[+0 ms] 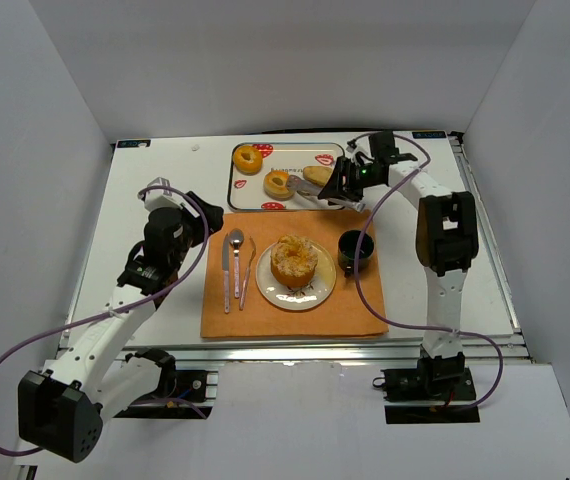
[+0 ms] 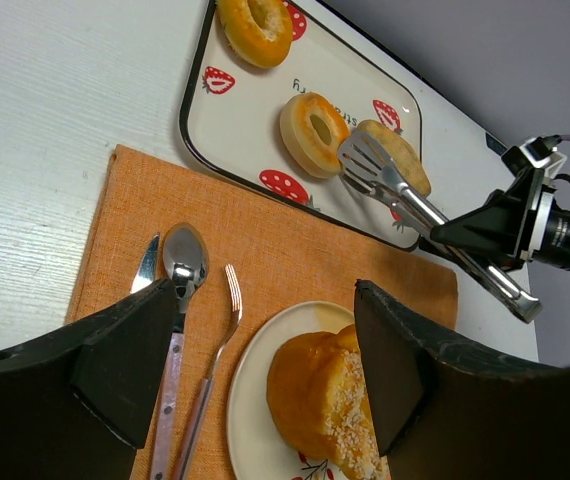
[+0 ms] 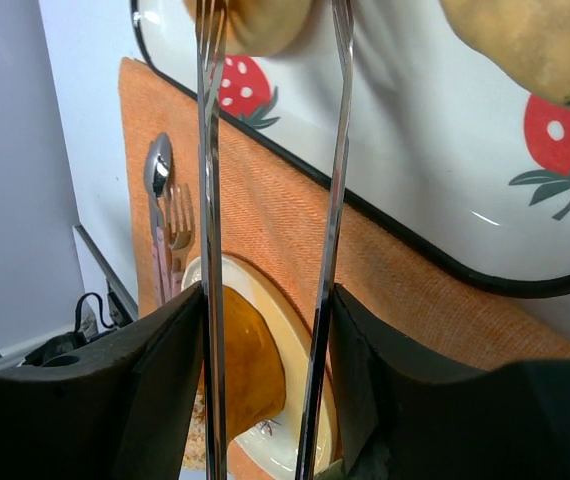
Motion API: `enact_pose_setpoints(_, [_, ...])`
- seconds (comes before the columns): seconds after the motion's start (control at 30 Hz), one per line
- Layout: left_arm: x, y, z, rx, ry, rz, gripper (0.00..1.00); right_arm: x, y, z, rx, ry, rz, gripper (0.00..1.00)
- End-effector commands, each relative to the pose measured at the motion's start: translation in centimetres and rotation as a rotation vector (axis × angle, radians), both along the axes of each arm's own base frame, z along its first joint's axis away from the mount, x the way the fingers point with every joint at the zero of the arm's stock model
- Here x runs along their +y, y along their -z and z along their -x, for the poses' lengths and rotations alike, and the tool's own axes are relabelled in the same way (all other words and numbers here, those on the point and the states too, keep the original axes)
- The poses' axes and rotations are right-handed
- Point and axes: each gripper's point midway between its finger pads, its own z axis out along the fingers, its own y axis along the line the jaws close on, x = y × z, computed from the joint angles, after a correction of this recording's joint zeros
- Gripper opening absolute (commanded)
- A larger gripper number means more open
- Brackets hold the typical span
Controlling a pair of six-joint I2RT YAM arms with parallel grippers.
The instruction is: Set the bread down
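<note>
A sugar-topped bread (image 1: 293,260) stands on a white plate (image 1: 268,290) in the middle of the orange placemat (image 1: 265,320). My right gripper (image 1: 350,180) is partly closed on metal tongs (image 1: 320,193), its fingers pressing both tong arms (image 3: 208,200). The tong tips (image 2: 365,160) hang spread and empty over the strawberry tray (image 1: 235,190), between a ring bun (image 2: 313,130) and an oval roll (image 2: 400,155). My left gripper (image 2: 265,300) is open and empty, hovering over the placemat's left part, with the bread (image 2: 325,395) off to its right.
A second ring bun (image 1: 248,158) lies at the tray's far left. Knife, spoon (image 1: 236,262) and fork lie left of the plate. A dark cup (image 1: 355,250) stands right of the plate. White walls enclose the table on three sides.
</note>
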Motion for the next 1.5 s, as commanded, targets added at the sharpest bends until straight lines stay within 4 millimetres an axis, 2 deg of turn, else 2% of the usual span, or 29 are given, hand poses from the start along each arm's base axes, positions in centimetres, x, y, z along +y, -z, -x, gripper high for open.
enact_pose_setpoints(0.0, [-0.1,-2.0,-0.3,-0.037,0.008,0.007,0.81,1.0,-1.4,-1.2,-0.042,-0.009,-0.042,0.55])
enact_pose_setpoints(0.3, [-0.1,-2.1,-0.2,-0.036,0.007,0.004,0.81,2.6,-0.6,-0.6,0.008,-0.028,-0.089,0.52])
enact_pose_setpoints(0.4, [0.1,-2.2,-0.1,-0.035,0.001,0.002,0.81,2.8,-0.1,0.0,0.054,-0.014,-0.120,0.49])
enact_pose_setpoints(0.5, [0.2,-2.3,0.1,-0.037,-0.002,0.002,0.81,3.0,0.1,0.5,0.085,-0.013,-0.141,0.39])
enact_pose_setpoints(0.53, [0.2,-2.4,0.1,-0.040,-0.004,0.002,0.81,3.0,0.1,0.6,0.087,-0.017,-0.145,0.31])
enact_pose_setpoints(0.57, [0.3,-2.4,0.1,-0.042,-0.005,0.002,0.81,3.0,-0.1,0.7,0.086,-0.020,-0.150,0.28])
enact_pose_setpoints(0.63, [0.3,-2.5,0.1,-0.049,-0.008,0.009,0.81,2.7,-1.0,0.7,0.063,-0.028,-0.161,0.17])
enact_pose_setpoints(0.73, [0.2,-2.7,0.2,-0.062,-0.007,0.021,0.80,2.3,-3.2,0.7,0.000,-0.050,-0.178,0.07])
enact_pose_setpoints(0.83, [0.2,-2.9,0.2,-0.075,-0.004,0.027,0.80,1.6,-6.0,1.4,-0.069,-0.087,-0.206,0.00])
enact_pose_setpoints(0.87, [0.2,-3.0,0.3,-0.079,-0.004,0.029,0.80,1.5,-7.5,1.9,-0.102,-0.104,-0.216,0.00])
enact_pose_setpoints(0.9, [0.2,-3.0,0.3,-0.084,-0.003,0.032,0.80,1.3,-7.8,2.4,-0.116,-0.120,-0.213,0.00])
enact_pose_setpoints(1.03, [0.2,-3.1,0.6,-0.104,0.002,0.039,0.79,0.5,-8.9,5.9,-0.252,-0.238,-0.195,0.00])
enact_pose_setpoints(1.07, [0.2,-3.2,0.6,-0.110,0.003,0.043,0.78,0.2,-10.0,7.3,-0.285,-0.266,-0.194,0.00])
enact_pose_setpoints(1.1, [0.2,-3.3,0.7,-0.117,0.003,0.045,0.78,-0.1,-9.4,8.8,-0.287,-0.297,-0.190,0.00])
enact_pose_setpoints(1.13, [0.3,-3.2,0.9,-0.120,0.005,0.047,0.77,-0.3,-9.7,10.0,-0.390,-0.384,-0.194,0.00])
enact_pose_setpoints(1.17, [0.3,-3.2,1.0,-0.124,0.004,0.050,0.76,-0.8,-10.6,12.2,-0.397,-0.430,-0.203,0.00])
enact_pose_setpoints(1.23, [0.6,-3.0,1.5,-0.127,0.000,0.050,0.76,-1.3,-10.7,15.5,-0.430,-0.527,-0.230,0.00])
enact_pose_setpoints(1.27, [0.6,-2.9,1.6,-0.128,0.001,0.045,0.75,-2.0,-10.9,18.0,-0.472,-0.599,-0.221,0.00])
enact_pose_setpoints(1.43, [1.1,-2.7,2.6,-0.149,-0.002,0.054,0.75,-4.3,-9.5,24.0,-0.477,-0.671,-0.162,0.00])
enact_pose_setpoints(1.47, [1.1,-2.5,2.9,-0.152,-0.002,0.058,0.75,-4.6,-9.3,24.5,-0.475,-0.666,-0.150,0.00])
